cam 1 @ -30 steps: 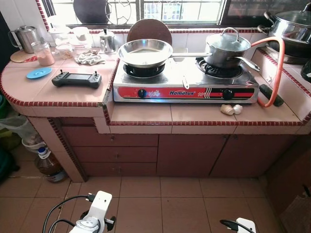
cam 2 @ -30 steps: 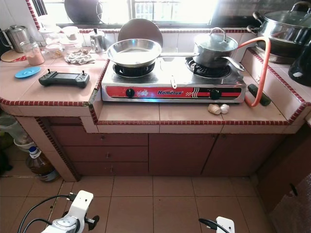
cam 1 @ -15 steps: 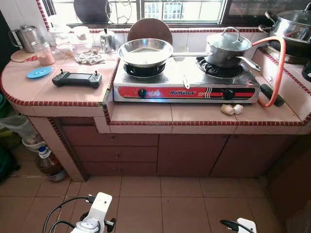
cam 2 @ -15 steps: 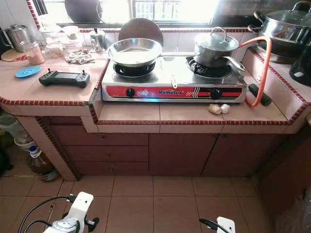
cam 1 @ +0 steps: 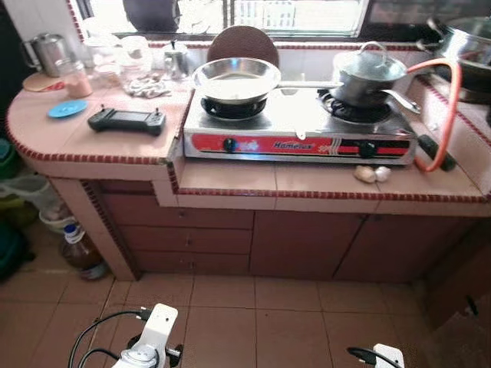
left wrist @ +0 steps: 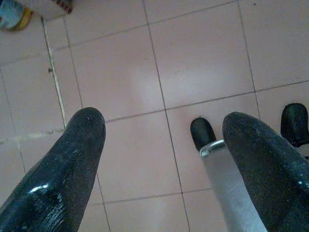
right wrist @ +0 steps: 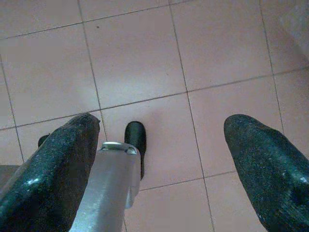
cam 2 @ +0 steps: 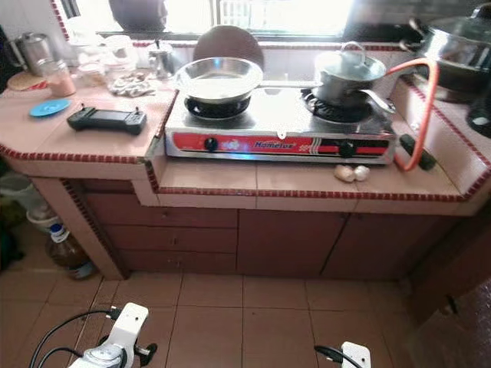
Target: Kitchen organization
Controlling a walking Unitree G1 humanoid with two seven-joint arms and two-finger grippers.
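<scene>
A tiled pink counter (cam 1: pixel 230 178) runs across in front of me. On it sits a two-burner gas stove (cam 1: pixel 299 138) with a steel frying pan (cam 1: pixel 236 80) on the left burner and a lidded pot (cam 1: pixel 373 70) on the right. Two garlic bulbs (cam 1: pixel 371 174) lie in front of the stove. A black handheld controller (cam 1: pixel 126 119) and a blue lid (cam 1: pixel 67 109) rest on the counter's left part. Both arms hang low over the floor tiles. My left gripper (left wrist: pixel 164 140) is open with nothing in it, and my right gripper (right wrist: pixel 159 140) is open and empty too.
Jars, a kettle (cam 1: pixel 47 50) and a cloth (cam 1: pixel 149 87) stand at the back left. An orange gas hose (cam 1: pixel 445 107) loops at the right beside a big pot (cam 1: pixel 464 42). Drawers and cabinet doors (cam 1: pixel 307 241) are below. A bottle (cam 1: pixel 80 253) stands on the floor at left.
The whole picture has shifted and blurred slightly, so the camera has moved; the counter now sits a little higher and further right. Nothing on the counter has moved. Both arms still hang.
</scene>
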